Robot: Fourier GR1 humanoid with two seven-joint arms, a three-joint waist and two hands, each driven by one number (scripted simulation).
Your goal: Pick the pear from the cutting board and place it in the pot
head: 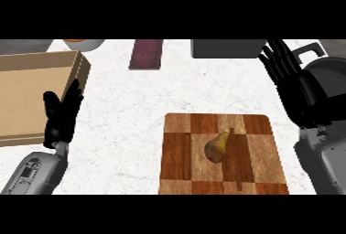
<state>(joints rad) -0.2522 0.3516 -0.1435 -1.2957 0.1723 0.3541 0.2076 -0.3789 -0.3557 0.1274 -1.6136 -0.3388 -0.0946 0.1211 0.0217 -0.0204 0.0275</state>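
I see the pear (217,147) lying on the cutting board (260,137) on the worktop (135,100) — untouched. My right robot hand (297,89) hangs released, fingers straight, beside the board; the left robot hand (61,116) rests open near the box (34,87).

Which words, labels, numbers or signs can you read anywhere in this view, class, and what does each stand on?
None: no readable text shows.
The pear, the checkered cutting board, the cardboard box and the dark red block all have plain surfaces.
The grey forearm behind the left hand has small dark markings, too small to read as text.
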